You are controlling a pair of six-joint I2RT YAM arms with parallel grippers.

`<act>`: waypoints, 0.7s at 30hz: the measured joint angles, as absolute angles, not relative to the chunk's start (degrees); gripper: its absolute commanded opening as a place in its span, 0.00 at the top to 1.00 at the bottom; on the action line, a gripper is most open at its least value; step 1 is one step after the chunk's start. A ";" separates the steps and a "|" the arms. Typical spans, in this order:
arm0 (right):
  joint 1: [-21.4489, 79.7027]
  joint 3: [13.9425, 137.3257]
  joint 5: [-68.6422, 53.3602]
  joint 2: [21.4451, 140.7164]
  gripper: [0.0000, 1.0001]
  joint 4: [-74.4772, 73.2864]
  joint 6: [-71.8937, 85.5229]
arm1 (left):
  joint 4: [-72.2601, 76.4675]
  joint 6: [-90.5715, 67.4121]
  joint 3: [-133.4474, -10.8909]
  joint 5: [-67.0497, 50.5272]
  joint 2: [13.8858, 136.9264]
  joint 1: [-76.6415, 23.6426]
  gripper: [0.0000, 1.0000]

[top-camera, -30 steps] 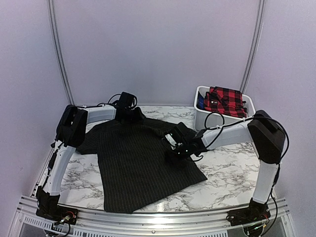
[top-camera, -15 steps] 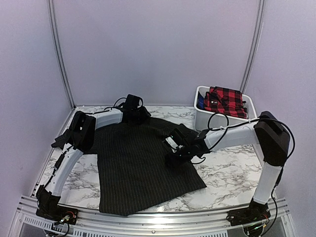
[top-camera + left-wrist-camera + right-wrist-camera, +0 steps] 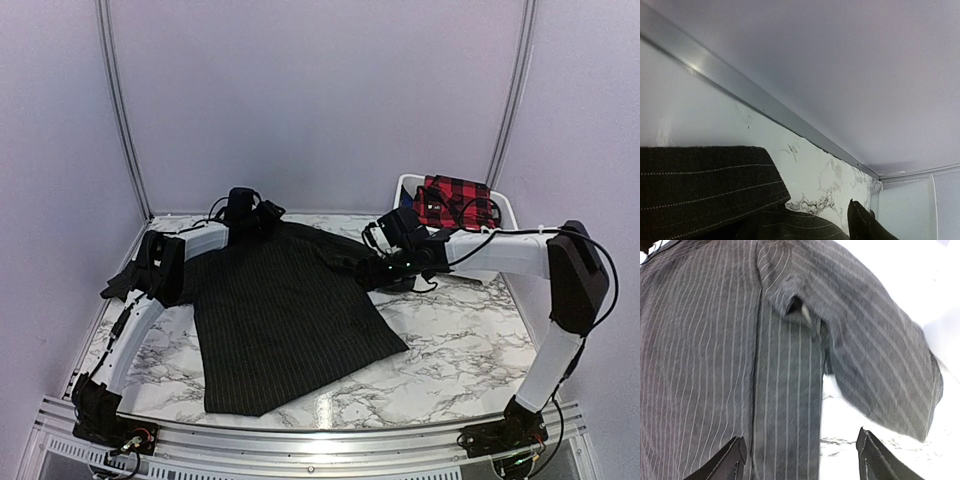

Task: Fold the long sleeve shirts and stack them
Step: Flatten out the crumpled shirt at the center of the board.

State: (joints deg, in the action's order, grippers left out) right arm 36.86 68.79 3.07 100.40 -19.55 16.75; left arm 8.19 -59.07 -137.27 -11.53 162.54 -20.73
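Shirt of black pinstripe lay on your desk, right jaws wide open and empty over it, left jaws partly open and opening.

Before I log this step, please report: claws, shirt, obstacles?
Right claw open over pinstripe shirt sleeve. Left claw at collar, partly open and opening. Nothing blocking.

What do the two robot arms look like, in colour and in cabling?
Both the left arm and the right arm have white links with bulky black joints. Thin black cables loop along them. The right end effector has dark pointed fingers.
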 measured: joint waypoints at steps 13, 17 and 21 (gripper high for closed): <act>33.04 53.65 0.54 90.21 0.26 -13.80 19.79 | 9.13 -52.01 -119.39 -17.98 143.13 -18.65 0.23; 32.73 47.62 -2.28 85.56 0.26 -11.14 19.77 | 10.37 -48.82 -98.30 -17.67 124.36 -20.18 0.22; 33.12 41.10 -5.58 79.81 0.27 -9.23 19.90 | 11.99 -46.57 -77.38 -16.19 106.50 -22.57 0.22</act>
